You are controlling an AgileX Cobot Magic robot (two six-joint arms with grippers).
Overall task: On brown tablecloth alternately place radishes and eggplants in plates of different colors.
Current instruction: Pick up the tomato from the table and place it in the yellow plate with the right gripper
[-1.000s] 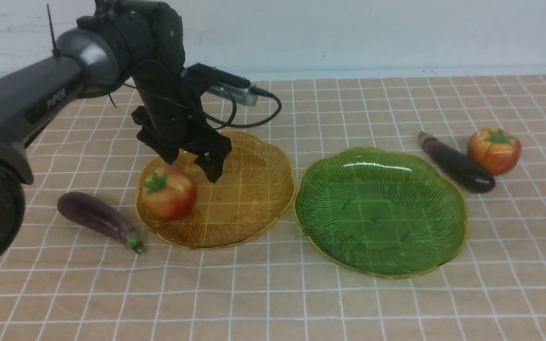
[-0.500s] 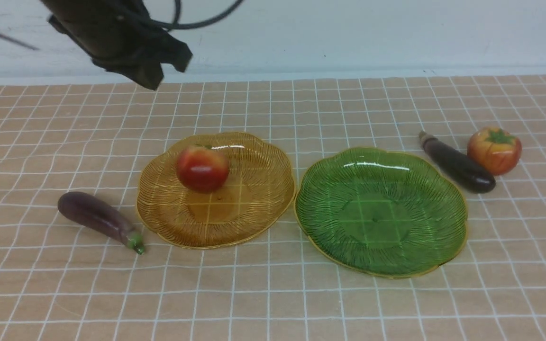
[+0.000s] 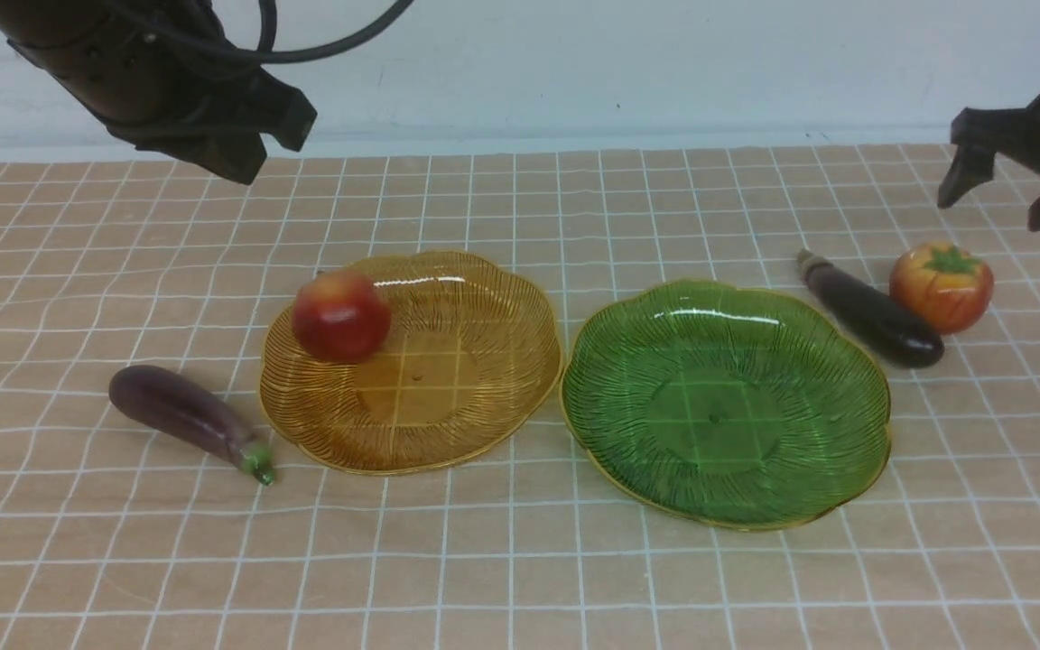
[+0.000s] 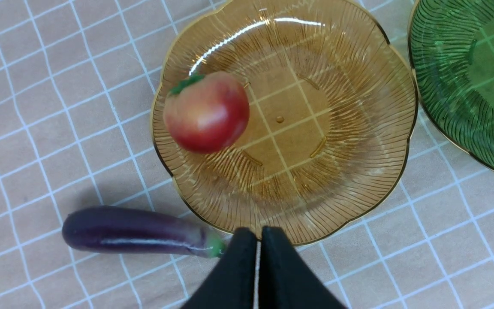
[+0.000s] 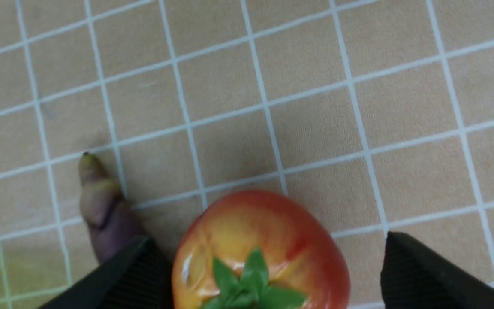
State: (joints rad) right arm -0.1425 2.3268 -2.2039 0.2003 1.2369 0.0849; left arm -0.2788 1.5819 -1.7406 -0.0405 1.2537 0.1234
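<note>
On the brown tablecloth (image 3: 520, 560) one radish (image 3: 341, 316) (image 4: 206, 112) lies on its side in the amber plate (image 3: 484, 397) (image 4: 358, 171). The green plate (image 3: 723, 402) (image 4: 465, 86) holds nothing. A purple eggplant (image 3: 186, 417) (image 4: 135, 231) lies left of the amber plate. The near-black eggplant (image 3: 872, 311) (image 5: 101, 210) and the second radish (image 3: 940, 284) (image 5: 260, 249) lie right of the green plate. My left gripper (image 3: 254, 153) (image 4: 257, 234) hangs high at the back left, shut and empty. Above the right radish my right gripper (image 3: 994, 209) (image 5: 267, 238) stands open, apart from it.
A white wall runs along the far edge of the cloth. The left arm's cable loops at the top left. The cloth is slightly wrinkled on its left side.
The left gripper let go of the radish, rose away to the back left and shut. The radish rolled about inside the amber plate. The right gripper came in open above the right radish.
</note>
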